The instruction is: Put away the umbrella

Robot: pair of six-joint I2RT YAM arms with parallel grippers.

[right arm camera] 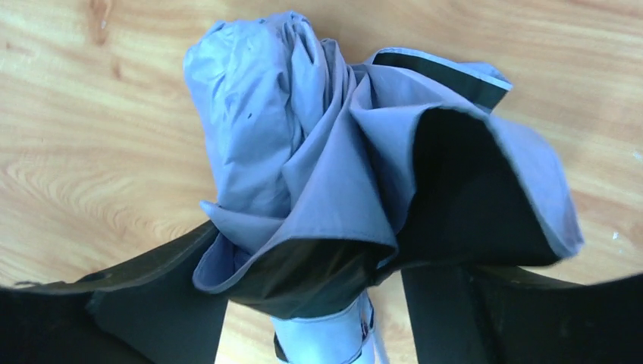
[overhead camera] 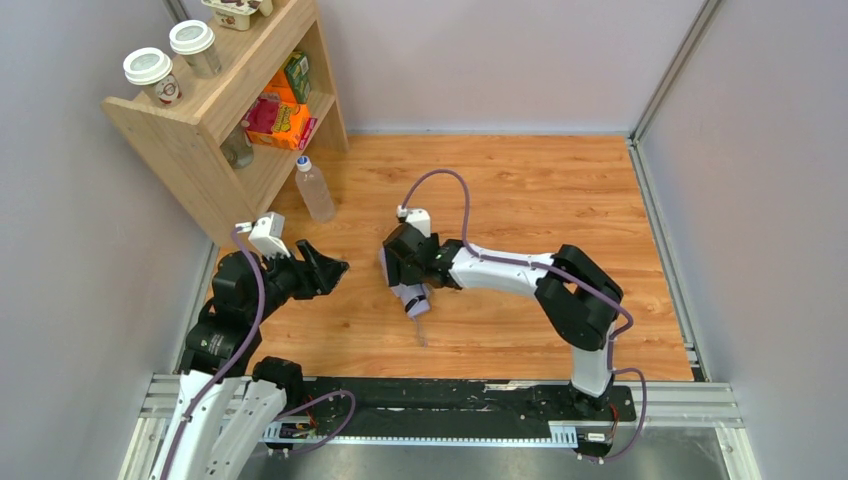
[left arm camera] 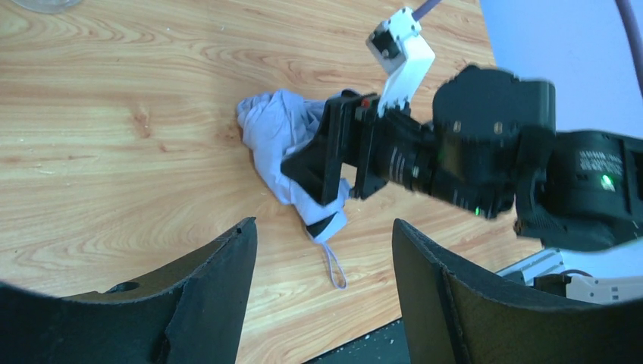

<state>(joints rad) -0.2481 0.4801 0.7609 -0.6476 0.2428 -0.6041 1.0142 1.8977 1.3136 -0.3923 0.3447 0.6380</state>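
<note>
Top external view, umbrella [overhead camera: 416,300] straddled by right claw [overhead camera: 398,268] on counter [overhead camera: 520,190], left claw [overhead camera: 328,270] spread open nearby, aimed at it

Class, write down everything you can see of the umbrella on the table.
The umbrella is folded, its pale lavender fabric crumpled and loosely bunched, dark on the inside of the folds. It lies on the wooden table, with a thin wrist strap trailing from one end. The right tool straddles the bundle; whether it clamps is unclear.
</note>
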